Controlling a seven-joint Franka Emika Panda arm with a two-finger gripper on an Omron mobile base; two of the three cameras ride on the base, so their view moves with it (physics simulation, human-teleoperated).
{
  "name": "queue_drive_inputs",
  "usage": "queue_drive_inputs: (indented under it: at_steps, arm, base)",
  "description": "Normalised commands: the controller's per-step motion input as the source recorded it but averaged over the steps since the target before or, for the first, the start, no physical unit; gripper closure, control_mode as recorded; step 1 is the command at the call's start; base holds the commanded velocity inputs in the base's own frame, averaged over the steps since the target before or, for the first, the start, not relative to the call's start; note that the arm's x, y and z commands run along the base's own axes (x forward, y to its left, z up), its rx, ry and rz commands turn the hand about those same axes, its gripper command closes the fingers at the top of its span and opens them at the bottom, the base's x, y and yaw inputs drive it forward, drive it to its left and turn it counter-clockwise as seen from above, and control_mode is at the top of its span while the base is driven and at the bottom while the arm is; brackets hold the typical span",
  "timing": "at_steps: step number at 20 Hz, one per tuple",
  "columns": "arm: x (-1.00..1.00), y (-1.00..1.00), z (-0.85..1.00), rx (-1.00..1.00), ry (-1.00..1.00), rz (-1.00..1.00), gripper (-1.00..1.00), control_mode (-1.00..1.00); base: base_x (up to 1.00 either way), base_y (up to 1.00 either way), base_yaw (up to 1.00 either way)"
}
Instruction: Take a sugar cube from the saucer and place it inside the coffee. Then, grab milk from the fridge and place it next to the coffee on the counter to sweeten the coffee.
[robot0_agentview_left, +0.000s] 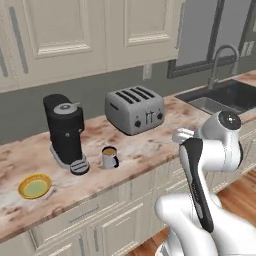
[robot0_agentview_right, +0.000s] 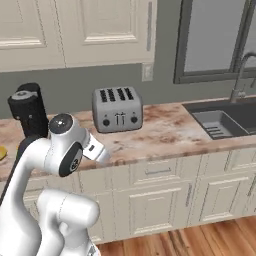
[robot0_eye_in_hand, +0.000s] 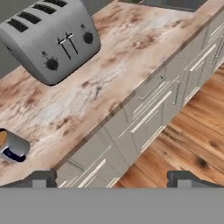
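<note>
Left base view shows the coffee (robot0_agentview_left: 109, 156) right of the saucer (robot0_agentview_left: 34, 186), fingers (robot0_eye_in_hand: 112, 179) wide and empty; likely the sugar cube is already in the coffee.

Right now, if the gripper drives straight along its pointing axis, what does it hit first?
Likely the front edge of the counter or the cabinet drawers just below it; depth is unclear. The gripper is open and empty, with the coffee and toaster off to one side.

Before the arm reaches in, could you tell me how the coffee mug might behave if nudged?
The coffee looks filled near its rim, so a push would likely slosh it. Its small upright body may tip rather than roll. The smooth counter probably lets it slide easily.
</note>
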Motion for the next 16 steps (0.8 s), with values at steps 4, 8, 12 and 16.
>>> queue_drive_inputs:
  at_steps: [4,8,12,16]
  arm:
    - [0.0,0.0,0.0,0.0,0.0,0.0,-1.0,1.0]
    - [0.0,0.0,0.0,0.0,0.0,0.0,-1.0,1.0]
    - [0.0,0.0,0.0,0.0,0.0,0.0,-1.0,1.0]
    - [0.0,0.0,0.0,0.0,0.0,0.0,-1.0,1.0]
  base:
    - [-0.25,-0.26,-0.69]
    - [-0.1,-0.4,-0.69]
    - [-0.03,-0.49,-0.67]
    - [0.0,-0.61,-0.58]
